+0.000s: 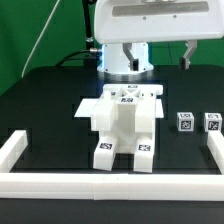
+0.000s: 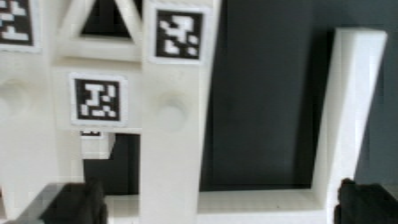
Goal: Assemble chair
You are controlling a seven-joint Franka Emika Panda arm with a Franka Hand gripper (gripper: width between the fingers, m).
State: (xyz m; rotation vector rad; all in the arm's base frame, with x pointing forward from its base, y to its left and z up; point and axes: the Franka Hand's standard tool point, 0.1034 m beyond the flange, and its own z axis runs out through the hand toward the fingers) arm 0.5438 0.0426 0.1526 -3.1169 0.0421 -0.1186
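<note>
Wrist view shows my hand [image 2: 210, 203] released, jaws spread wide, with the chair [image 2: 169, 120] lying off to the left of it on the dark surface [image 2: 267, 110]; its long axis runs by the left jaw, I judge.

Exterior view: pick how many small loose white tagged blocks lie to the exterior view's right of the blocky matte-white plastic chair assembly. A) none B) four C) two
C: one small white tagged block and another beside it lie apart from the blocky matte-white plastic chair assembly, on the exterior view's right.
</note>
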